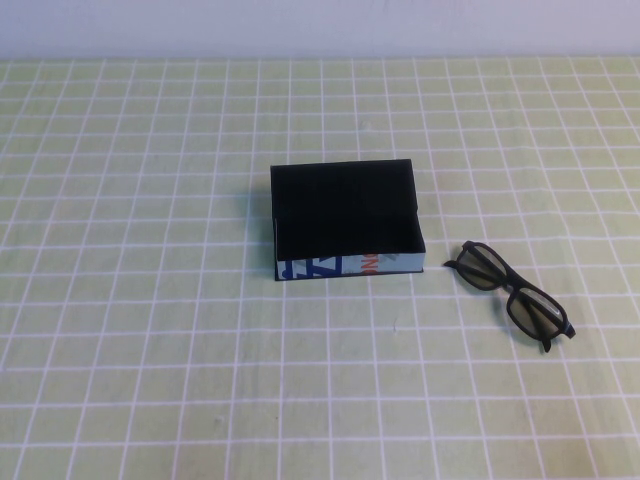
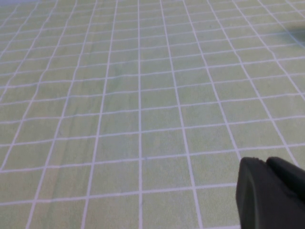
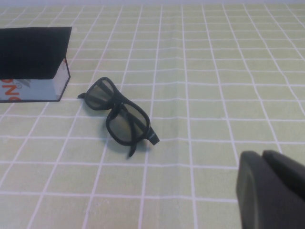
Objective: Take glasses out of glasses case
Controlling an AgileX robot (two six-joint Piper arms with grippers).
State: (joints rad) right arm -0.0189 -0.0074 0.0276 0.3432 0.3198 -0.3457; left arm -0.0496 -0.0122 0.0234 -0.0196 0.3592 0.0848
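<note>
**On the table: glasses out, lying right of the case**

On the far left, nothing but green checked tablecloth (image 1: 130,330) with white grid lines. Left gripper (image 2: 271,193) shows only in its own wrist view, as a dark rounded bit of finger low over bare cloth, with nothing near it. Its jaws are fully shut and hold nothing; no object shows by the visible part

Centre of table: the glasses case (image 1: 345,222), a small black rectangular box, open top facing up, black inside. Its near side is light blue with blue-white marks toward the left and an orange mark toward the right. Sits flat on the cloth, slightly skewed to the grid. Right wrist view catches one corner of it (image 3: 35,62), with the orange print visible on the pale side

Just right of the case, apart from it: the glasses (image 1: 510,293), black thick frame, dark greenish lenses. They rest on the cloth, angled diagonally, one end near the case's front right corner and the other further right and nearer the robot. Temples look folded. In the right wrist view (image 3: 120,117) they lie clear of the box, not touching it

Right gripper (image 3: 271,191): again only a dark finger piece at the edge of its wrist view, off the glasses, well apart from them. Jaws fully shut; nothing seen in its grasp
</note>
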